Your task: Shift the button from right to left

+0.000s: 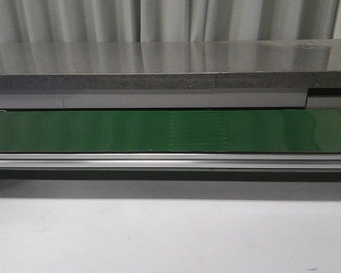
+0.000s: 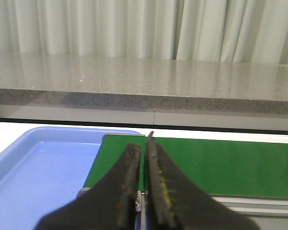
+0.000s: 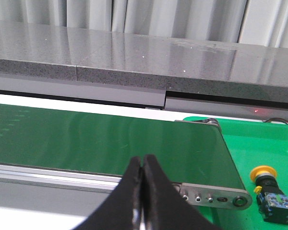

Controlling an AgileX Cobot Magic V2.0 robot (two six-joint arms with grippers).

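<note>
The button [image 3: 270,188] has a round yellow cap on a black body and lies in a green tray [image 3: 273,143] past the right end of the green belt [image 3: 105,141]. It shows only in the right wrist view. My right gripper [image 3: 142,160] is shut and empty, above the belt's near rail, to the left of the button and apart from it. My left gripper [image 2: 143,143] is shut and empty over the left end of the belt [image 2: 221,165], beside a blue tray [image 2: 38,177]. Neither gripper shows in the front view.
The green belt [image 1: 170,131] runs across the front view with an aluminium rail [image 1: 170,161] along its near side. A grey stone counter [image 1: 159,65] stands behind it, with curtains beyond. White table surface [image 1: 159,233] lies in front.
</note>
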